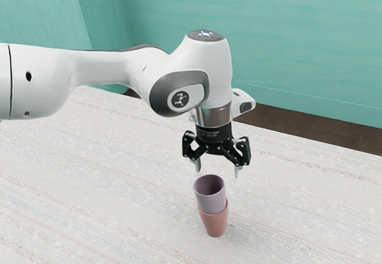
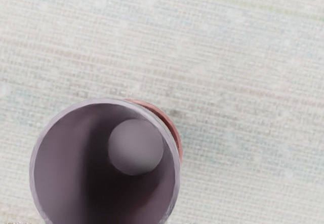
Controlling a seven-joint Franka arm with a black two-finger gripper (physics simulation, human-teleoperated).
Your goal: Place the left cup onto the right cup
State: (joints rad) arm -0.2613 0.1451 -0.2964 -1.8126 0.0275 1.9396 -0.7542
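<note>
While my jaws hang open just above the two stacked cups, they grip nothing: both fingertips (image 1: 197, 169) stand apart in the air, a little higher than the top cup's rim, one to each side of it and touching neither cup.

The purple cup (image 1: 210, 193) sits mouth-up inside the pink cup (image 1: 215, 223). Its lower part is sunk into the pink one and its upper part stands out above the pink rim. The pink cup rests on the desk (image 1: 89, 186) and carries the purple one. The pair stands toward the near edge of the desk, somewhat to the exterior view's right of the middle. The stack seems to lean slightly, though I cannot tell whether that is a true tilt.

From my wrist camera I look straight down into the purple cup (image 2: 76, 183), with its pale round bottom showing deep inside. A thin arc of the pink cup (image 2: 171, 126) peeks out along one side of the purple rim, so the two are not quite centred on one another. Around them lies the pale woven surface of the desk (image 2: 243, 57).

My white arm (image 1: 89, 73) comes in from the exterior view's left, with the wrist pointing straight down over the cups. Behind the desk, at the far side, rises a teal wall (image 1: 298, 25).
</note>
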